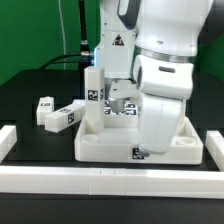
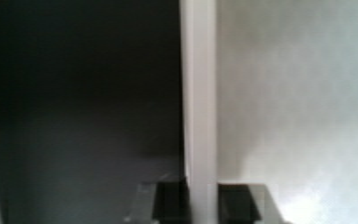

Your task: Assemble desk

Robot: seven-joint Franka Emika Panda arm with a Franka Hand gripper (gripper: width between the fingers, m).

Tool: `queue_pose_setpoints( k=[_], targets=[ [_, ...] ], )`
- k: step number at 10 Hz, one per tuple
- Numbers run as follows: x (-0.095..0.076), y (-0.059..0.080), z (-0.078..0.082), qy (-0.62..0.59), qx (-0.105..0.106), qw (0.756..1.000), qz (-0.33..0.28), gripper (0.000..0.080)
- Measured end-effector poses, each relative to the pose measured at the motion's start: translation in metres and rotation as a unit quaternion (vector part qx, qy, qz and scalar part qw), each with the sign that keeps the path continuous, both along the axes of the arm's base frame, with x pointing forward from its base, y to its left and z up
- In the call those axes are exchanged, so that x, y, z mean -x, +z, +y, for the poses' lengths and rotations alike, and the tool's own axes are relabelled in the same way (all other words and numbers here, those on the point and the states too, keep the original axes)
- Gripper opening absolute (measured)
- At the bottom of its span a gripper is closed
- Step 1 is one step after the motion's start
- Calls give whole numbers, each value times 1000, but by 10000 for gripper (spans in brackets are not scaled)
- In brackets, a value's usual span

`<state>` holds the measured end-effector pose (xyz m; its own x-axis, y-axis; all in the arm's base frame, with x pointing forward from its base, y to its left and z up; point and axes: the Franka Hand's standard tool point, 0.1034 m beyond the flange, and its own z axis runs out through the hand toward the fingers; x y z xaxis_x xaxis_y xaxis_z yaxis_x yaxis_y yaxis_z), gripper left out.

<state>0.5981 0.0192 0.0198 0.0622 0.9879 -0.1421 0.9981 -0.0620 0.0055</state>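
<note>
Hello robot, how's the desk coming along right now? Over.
Status: gripper shut on tabletop rim. One upright leg stands at its far corner; two loose legs lie beside it. No obstruction seen.

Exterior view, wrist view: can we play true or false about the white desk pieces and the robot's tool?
1. On the black table lie two loose legs. True.
2. The tabletop is red. False: it is white.
3. One upright leg stands at the tabletop's far corner, on the exterior view's left. True.
4. The tool is wide open. False: in the wrist view it is shut on the tabletop's thin rim.
</note>
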Motion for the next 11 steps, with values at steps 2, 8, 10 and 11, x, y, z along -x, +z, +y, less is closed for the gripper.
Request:
queue_pose_setpoints(
  k=[2, 8, 10, 11],
  targets=[
    [-19, -2, 12, 14, -2, 1000, 4, 62],
    [-35, 2, 12, -7, 15, 1000, 13, 62],
    [-36, 5, 12, -13, 15, 1000, 13, 62],
    [-36, 13, 13, -17, 17, 1000, 17, 163]
  ],
)
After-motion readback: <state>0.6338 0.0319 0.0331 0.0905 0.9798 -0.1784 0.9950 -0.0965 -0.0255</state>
